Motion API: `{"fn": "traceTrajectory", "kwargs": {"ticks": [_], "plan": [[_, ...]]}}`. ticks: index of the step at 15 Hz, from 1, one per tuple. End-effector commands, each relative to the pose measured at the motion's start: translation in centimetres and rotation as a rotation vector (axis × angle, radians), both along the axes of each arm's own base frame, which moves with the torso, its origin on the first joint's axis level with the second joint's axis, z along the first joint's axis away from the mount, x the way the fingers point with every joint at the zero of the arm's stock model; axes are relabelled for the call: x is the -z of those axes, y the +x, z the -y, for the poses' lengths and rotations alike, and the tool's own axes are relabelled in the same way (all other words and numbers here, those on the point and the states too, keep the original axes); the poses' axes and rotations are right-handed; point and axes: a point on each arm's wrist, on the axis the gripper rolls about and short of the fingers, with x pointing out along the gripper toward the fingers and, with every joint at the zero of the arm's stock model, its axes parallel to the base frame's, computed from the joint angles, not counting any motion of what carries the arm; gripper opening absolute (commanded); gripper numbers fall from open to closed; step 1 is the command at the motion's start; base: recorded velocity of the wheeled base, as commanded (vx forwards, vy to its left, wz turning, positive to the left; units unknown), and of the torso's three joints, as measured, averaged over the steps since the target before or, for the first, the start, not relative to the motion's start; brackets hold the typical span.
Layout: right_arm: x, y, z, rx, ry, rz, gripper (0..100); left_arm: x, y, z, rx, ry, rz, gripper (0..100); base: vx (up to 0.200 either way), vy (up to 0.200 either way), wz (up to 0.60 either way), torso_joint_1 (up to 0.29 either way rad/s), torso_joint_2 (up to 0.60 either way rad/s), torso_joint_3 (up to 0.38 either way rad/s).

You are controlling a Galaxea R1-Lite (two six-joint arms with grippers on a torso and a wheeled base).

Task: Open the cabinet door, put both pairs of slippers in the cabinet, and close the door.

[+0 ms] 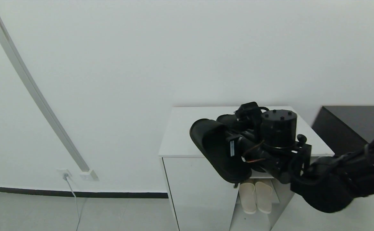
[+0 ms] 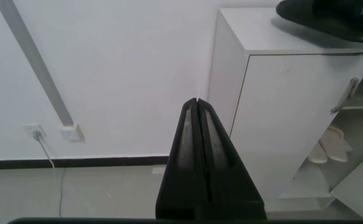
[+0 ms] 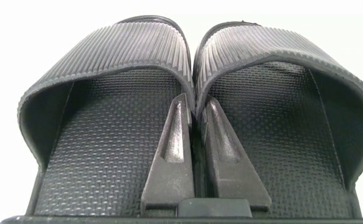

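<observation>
Jaws, right: clamped on the black slippers (image 3: 106, 143), the two fingers (image 3: 169, 155) nearly together and pinching the inner strap edges where the pair meets. Both slippers are held side by side, straps up toward the wrist camera.

Head view: the black pair hangs tilted in front of the top front edge of the white cabinet (image 1: 199, 189), above the open right-hand compartment. Cannot tell whether it touches the cabinet top.

Jaws, left: clenched flat, finger against finger, nothing between them. They sit off to the cabinet's left, facing its side panel and the wall.

Cabinet: the left door (image 2: 287, 112) is closed, with its handle (image 2: 344, 94) at the inner edge. The right side is open. Cream slippers (image 1: 256, 195) stand inside on the lower shelf, side by side and touching, with another shelf above them.

Surroundings: a wall socket (image 1: 65, 175) with a cable plugged in, near the floor and well left of the cabinet. A dark surface (image 1: 350, 125) lies just right of the cabinet.
</observation>
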Motion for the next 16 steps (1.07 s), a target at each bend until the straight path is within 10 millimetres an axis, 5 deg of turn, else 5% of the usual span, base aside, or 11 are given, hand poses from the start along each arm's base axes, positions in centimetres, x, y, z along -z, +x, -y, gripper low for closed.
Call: {"fn": "traceTrajectory", "kwargs": {"ticks": [1,5,16], "plan": [[-1.9,-4.8,2.9,-0.087,-0.008,0.045,0,0.0,0.0,0.0,-0.001,0.000,-0.001,0,0.000,0.000,0.00,0.000,0.00,0.000],[-0.6,-6.5,4.2,-0.179,-0.041,0.154,0,0.0,0.0,0.0,0.002,0.000,-0.001,0,0.000,0.000,0.00,0.000,0.00,0.000],[-0.1,-6.5,4.0,-0.205,-0.051,0.141,0,0.0,0.0,0.0,0.003,0.002,-0.001,0,-0.018,0.000,0.00,0.001,0.00,0.000]]}}
